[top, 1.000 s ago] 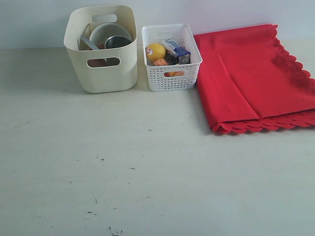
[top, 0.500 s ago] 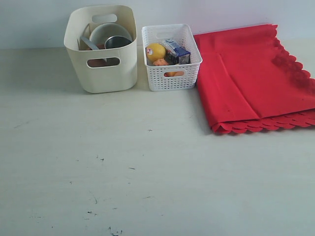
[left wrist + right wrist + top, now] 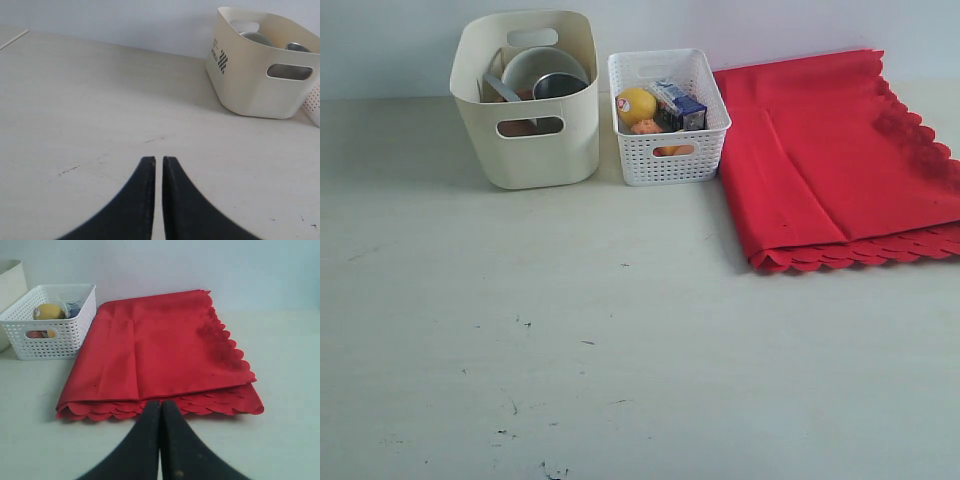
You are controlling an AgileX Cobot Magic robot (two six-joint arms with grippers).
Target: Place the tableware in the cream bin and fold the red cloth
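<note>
I see the tall cream plastic bin (image 3: pixel 525 150) at eleven o'clock holding a pale bowl (image 3: pixel 532 62) and steel cup (image 3: pixel 560 86). The scalloped red cloth (image 3: pixel 840 170) lies folded at two o'clock. My left pincer (image 3: pixel 158 162) and right pincer (image 3: pixel 160 405) are both pinched narrow, empty.

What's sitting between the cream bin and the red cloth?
The white lattice basket, holding a lemon, stands between cream bin and red cloth, seen in the exterior view.

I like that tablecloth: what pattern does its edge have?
The red cloth has a scalloped edge, plain red throughout; the right wrist view shows it best.
</note>
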